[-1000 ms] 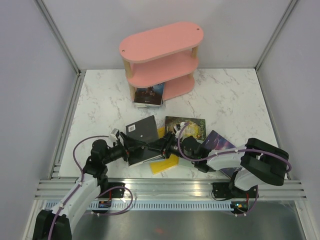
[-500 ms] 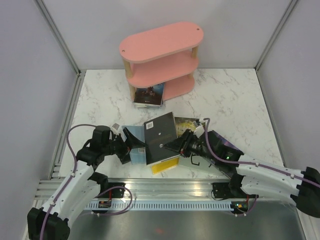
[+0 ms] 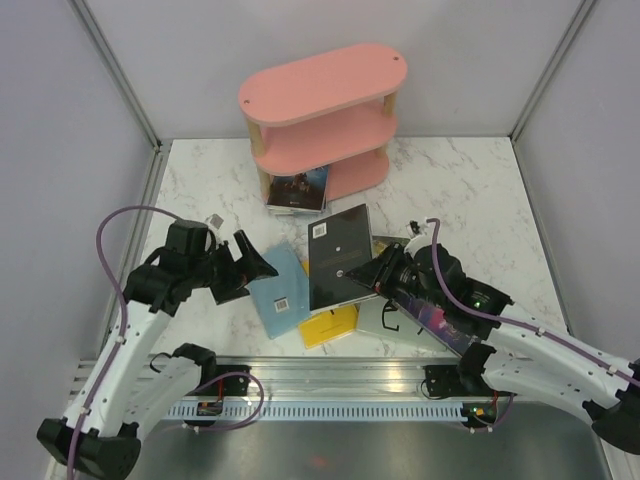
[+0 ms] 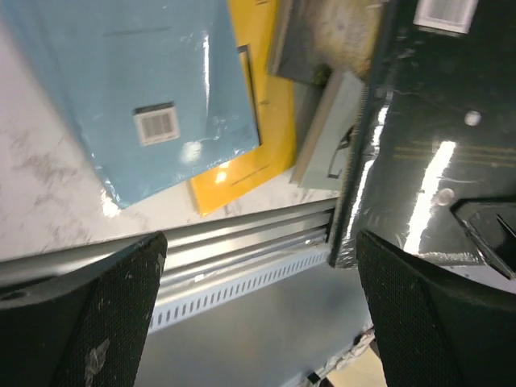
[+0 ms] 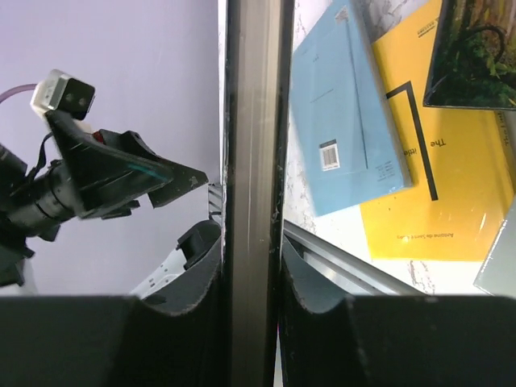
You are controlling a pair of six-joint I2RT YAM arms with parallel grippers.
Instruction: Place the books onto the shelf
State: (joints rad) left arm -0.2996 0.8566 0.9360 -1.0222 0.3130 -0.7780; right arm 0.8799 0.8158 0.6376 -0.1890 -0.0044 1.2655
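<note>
One book is in my grip: the right gripper [image 3: 372, 270] is clamped on the black book [image 3: 338, 258], pinching it at its near right edge, so from the wrist cam I see it edge-on. It's lifted off the table [image 3: 200, 190] w/ the cover facing up to the top cam. Its long axis runs near-to-far, i.e. roughly pointing at the shelf [image 3: 320, 105]. The shelf stands at the far side, beyond the book and a bit left of my right wrist, well apart from it. My left gripper [image 3: 256, 268] has its jaws wide apart w/ nothing between them and hovers just left of the black book.

Other books lie on the table. The blue book [image 3: 280, 290] is flat, just beside the left gripper. The yellow book [image 3: 332, 325] sits partly under it toward the near edge. The dark green-gold book [image 3: 388, 248] peeks out behind the black one, and the purple book [image 3: 440, 318] is mostly hidden by my right arm [image 3: 530, 345]. One dark-art book [image 3: 297, 190] lies at the shelf's btm tier and sticks out the front. I can't tell whether it rests fully on the board or partly on the table.

As I judge it, the right arm should do the carrying since it has the book, and the move is forward and slightly left. The tiers look like low slots, so the book prob. has to go in flat-ish, far short edge first. The left arm [image 3: 130, 330] is nearer the blue book.
</note>
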